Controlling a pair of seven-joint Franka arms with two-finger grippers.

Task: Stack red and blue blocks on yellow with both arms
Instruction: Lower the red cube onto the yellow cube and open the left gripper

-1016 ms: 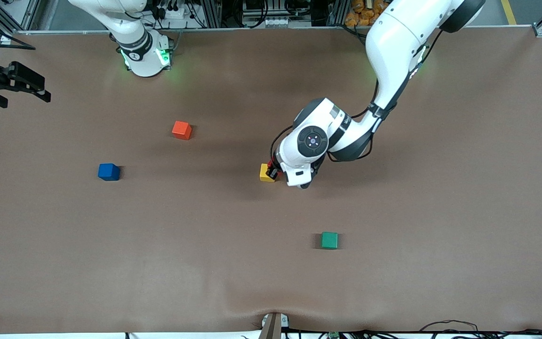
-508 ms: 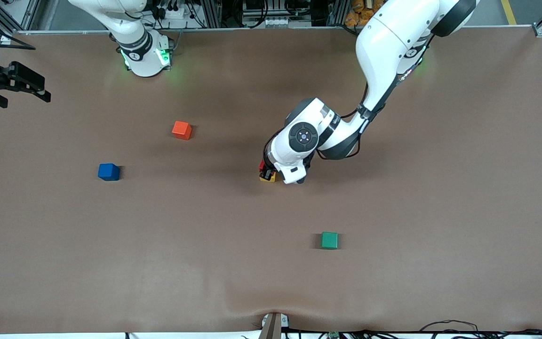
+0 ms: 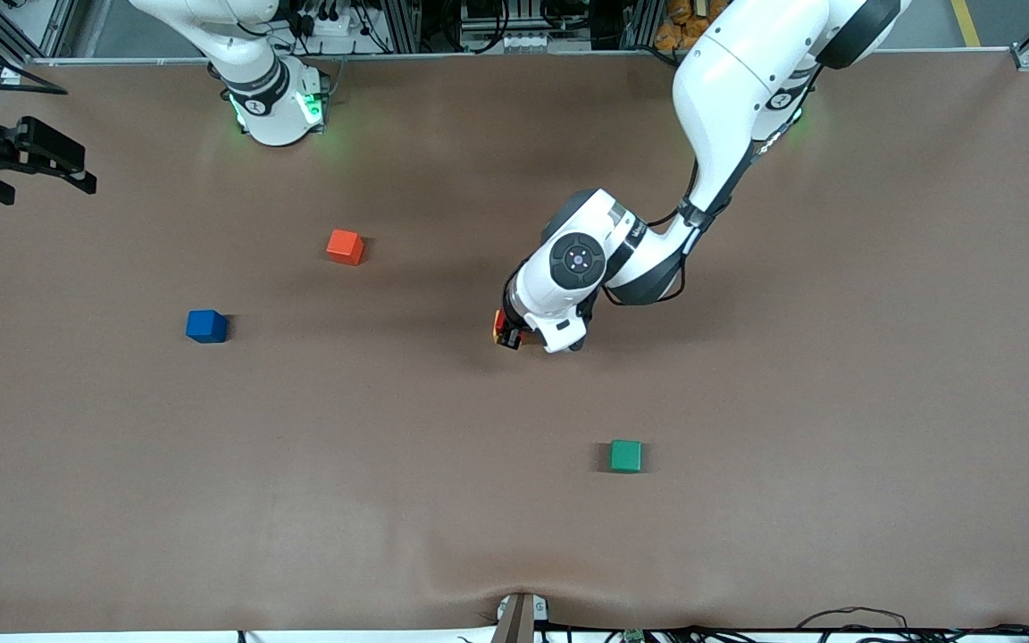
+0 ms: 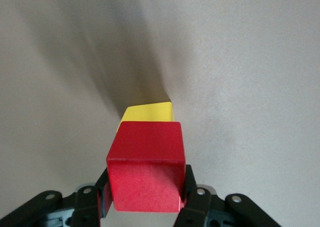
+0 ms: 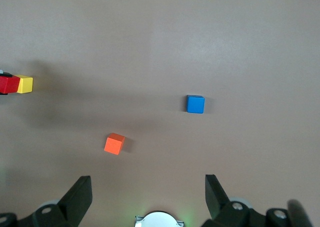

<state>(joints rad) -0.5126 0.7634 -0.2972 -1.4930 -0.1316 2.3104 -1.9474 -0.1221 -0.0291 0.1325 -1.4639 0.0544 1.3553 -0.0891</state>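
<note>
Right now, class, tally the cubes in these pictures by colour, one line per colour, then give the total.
Red cube, held in the left gripper: 1
Yellow cube: 1
Blue cube: 1
Orange-red cube: 1
Green cube: 1
Total: 5 cubes

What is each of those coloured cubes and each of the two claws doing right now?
red block: gripped in the left gripper, over the yellow block.
yellow block: on the table, under the red block.
blue block: loose on the table.
orange-red cube: loose on the table.
green cube: loose on the table.
left gripper: shut on the red block.
right gripper: open, waiting.
</note>
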